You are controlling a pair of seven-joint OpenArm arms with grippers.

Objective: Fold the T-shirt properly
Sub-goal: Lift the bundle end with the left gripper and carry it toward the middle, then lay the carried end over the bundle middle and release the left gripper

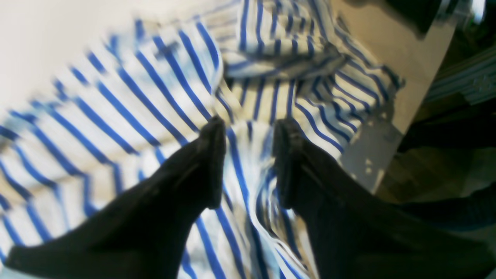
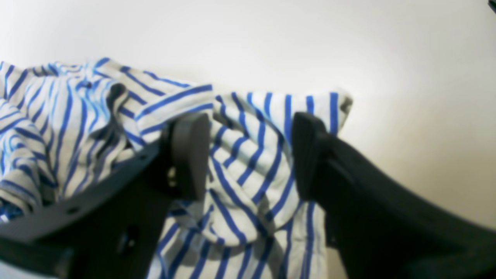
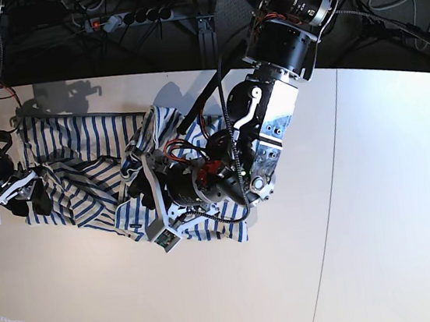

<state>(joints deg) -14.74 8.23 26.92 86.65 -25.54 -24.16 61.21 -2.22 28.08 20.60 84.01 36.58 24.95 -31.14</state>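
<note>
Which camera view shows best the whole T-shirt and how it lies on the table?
The base view: it shows the T-shirt whole, crumpled across the table between both arms. The left wrist view shows only blurred folds under the left gripper; the right wrist view shows one rumpled part behind the right gripper.

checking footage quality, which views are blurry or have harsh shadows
Left wrist view: motion-smeared stripes on the T-shirt, left gripper soft. Right wrist view: sharper cloth, right gripper out of focus, table glaring. Base view: crisp, hard arm shadows on the T-shirt.
</note>
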